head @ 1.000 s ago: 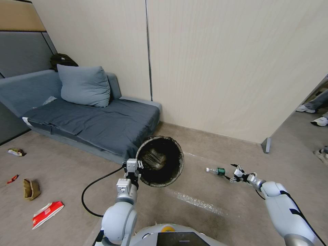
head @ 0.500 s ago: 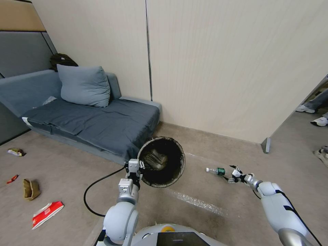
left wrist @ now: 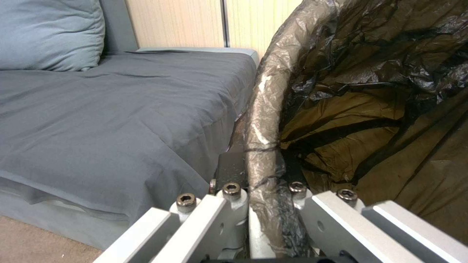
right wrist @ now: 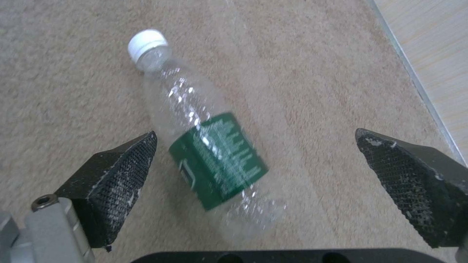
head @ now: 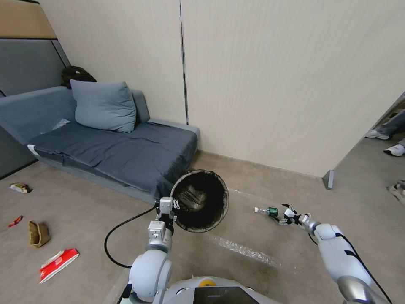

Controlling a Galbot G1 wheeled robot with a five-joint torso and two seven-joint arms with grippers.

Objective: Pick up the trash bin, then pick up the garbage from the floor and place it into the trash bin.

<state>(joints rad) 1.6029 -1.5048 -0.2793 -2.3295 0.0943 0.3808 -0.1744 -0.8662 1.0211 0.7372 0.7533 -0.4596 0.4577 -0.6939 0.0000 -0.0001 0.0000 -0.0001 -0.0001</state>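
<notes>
Left gripper clamped on the rim of the trash bin, held off the floor beside the sofa, mouth tipped toward the robot. Right gripper low over the floor with fingers spread wide, the bottle lying between the pads but untouched (nearer one pad). Risk: on closing, the nearer pad may strike first and roll the smooth round bottle away. Other litter (carton, paper bag) well apart at the floor's left side.

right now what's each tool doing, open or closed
Left tool: shut on the rim of the round black-bag-lined trash bin.
Right tool: open, straddling the clear green-labelled plastic bottle on the floor.
</notes>
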